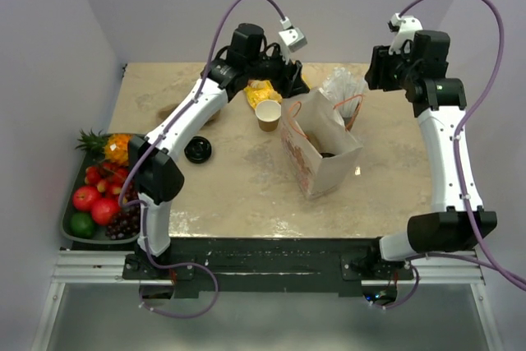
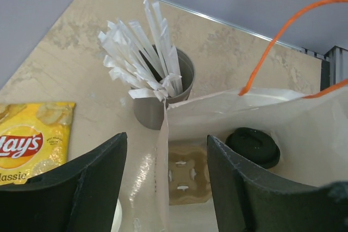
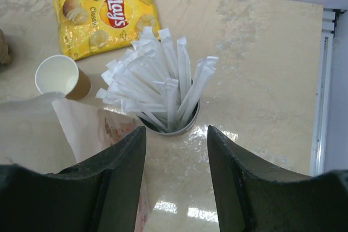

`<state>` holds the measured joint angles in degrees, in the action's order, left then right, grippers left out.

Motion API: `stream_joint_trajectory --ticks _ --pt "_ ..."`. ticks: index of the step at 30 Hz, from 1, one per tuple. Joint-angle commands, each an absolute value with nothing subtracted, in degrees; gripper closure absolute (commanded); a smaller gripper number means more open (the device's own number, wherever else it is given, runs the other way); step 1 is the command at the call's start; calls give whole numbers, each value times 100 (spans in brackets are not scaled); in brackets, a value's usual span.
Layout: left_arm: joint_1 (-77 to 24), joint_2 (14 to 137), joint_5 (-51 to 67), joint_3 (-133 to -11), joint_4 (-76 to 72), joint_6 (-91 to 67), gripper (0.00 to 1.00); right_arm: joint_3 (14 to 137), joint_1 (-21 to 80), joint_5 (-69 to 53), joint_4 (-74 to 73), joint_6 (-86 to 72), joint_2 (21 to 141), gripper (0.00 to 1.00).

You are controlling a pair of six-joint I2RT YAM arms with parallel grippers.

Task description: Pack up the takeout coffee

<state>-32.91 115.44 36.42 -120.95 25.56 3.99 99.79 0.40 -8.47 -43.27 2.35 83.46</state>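
Left tool (image 2: 166,186) hangs released, fingers spread wide over the rim of the open kraft paper bag with orange handles (image 1: 308,162), nothing between them. Right tool (image 3: 176,183) is spread too, above the grey cup of white wrapped straws (image 3: 166,118), which stands just beside the bag's edge. The small tan kraft paper cup (image 1: 268,114) stands upright and uncovered on the beige stone counter (image 1: 246,195), close by the bag's left wall and near the yellow chip packet (image 1: 261,92). Its round black plastic lid (image 1: 198,150) lies well apart to the left, bare counter around it.

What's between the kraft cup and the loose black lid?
Nothing: bare tabletop between kraft cup and black lid, seen in the top external view.
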Motion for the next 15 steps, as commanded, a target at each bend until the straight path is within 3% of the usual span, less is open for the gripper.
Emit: stream_joint_trajectory --ticks 1,15 --pt "-3270 11504 4060 -12164 2820 439 36 9651 17 -1081 -4202 202 7963 48" --pt "-3419 11628 3411 -12023 3261 774 60 9387 18 -1345 -4069 106 8095 47"
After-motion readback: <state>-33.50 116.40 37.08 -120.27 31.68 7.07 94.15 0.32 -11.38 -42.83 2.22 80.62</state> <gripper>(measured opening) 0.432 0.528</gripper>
